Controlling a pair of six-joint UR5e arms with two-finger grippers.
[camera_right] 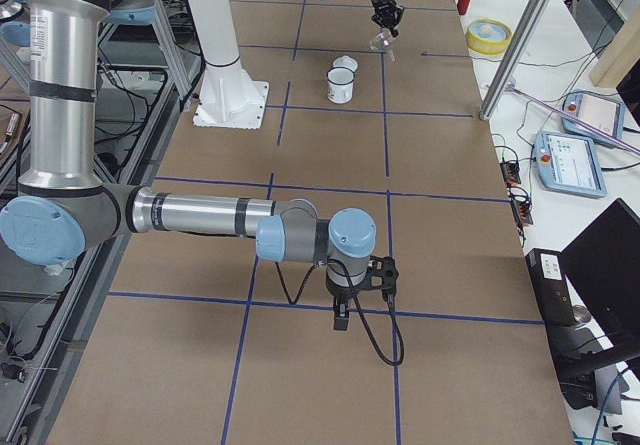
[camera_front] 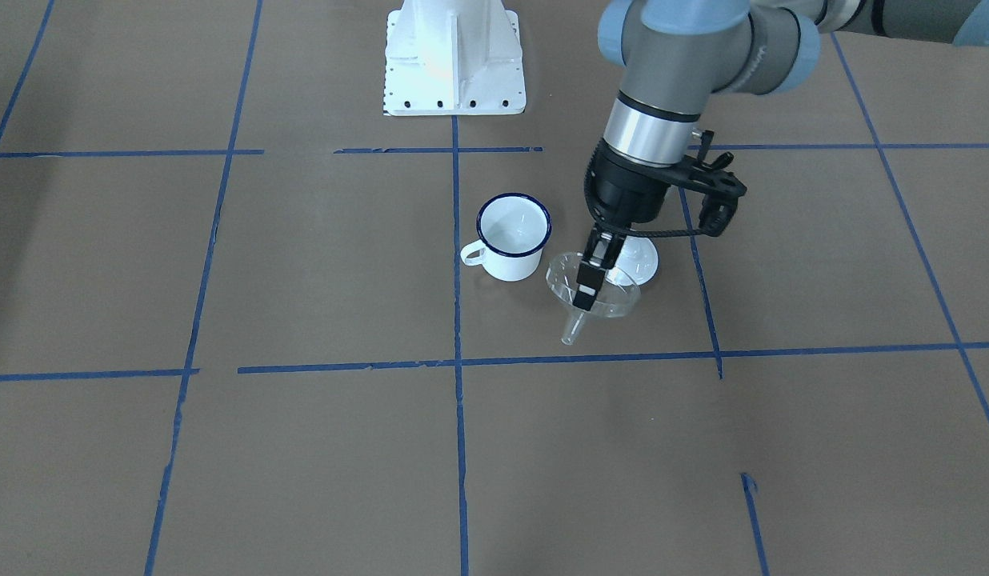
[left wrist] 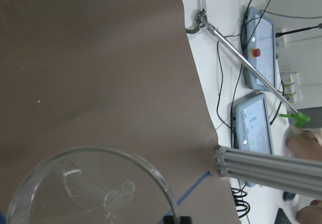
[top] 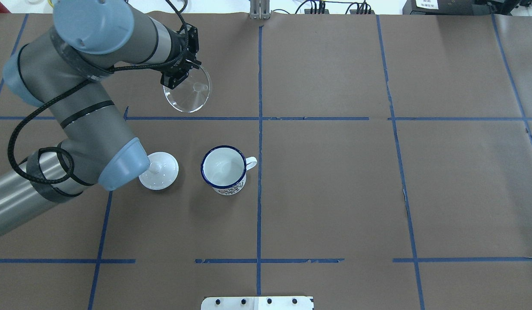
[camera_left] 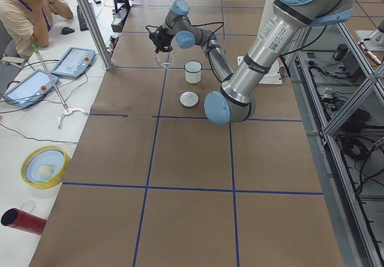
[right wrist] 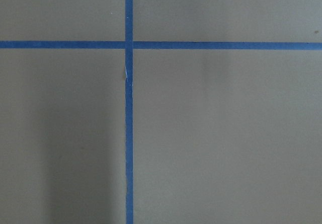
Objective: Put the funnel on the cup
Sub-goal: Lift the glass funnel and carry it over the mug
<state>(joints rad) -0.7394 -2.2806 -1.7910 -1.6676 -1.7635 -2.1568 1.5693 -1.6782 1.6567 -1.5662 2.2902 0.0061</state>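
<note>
left claw [camera_front: 584, 298] | clamps funnel [camera_front: 620, 298] rim | cup [top: 223, 166] | print [top: 230, 189] unreadable

The light is bright and even and comes from above. On the brown tabletop [top: 335, 193] the shadows are soft; a faint one lies beside the cup [top: 223, 168]. The clear funnel [top: 188, 92] carries small white reflections on its rim. The white base plate [camera_front: 453, 60] looks slightly overexposed. In the left wrist view the funnel is close to the lens and a little soft. In the right wrist view a dim shadow covers the left part.
</note>
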